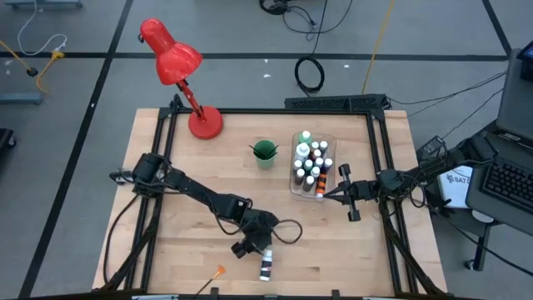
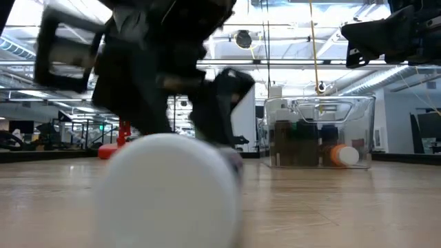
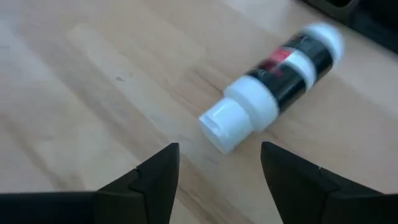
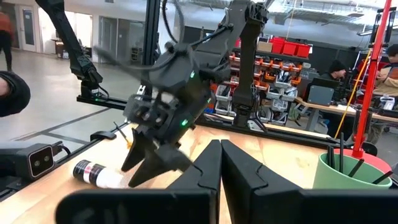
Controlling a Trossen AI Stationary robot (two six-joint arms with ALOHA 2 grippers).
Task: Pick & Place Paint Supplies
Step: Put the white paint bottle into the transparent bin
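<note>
I see my left gripper (image 3: 217, 177) spread wide and empty, with a white-capped paint bottle (image 3: 273, 87) lying on its side on the table (image 3: 93, 93) just ahead of its fingertips, while my right gripper (image 4: 219, 180) waits pinched shut beside the clear bin (image 1: 298, 185).

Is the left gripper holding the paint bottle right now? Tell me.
No. The left gripper is open above the wood, and the paint bottle lies on its side just beyond the fingertips, untouched.
</note>
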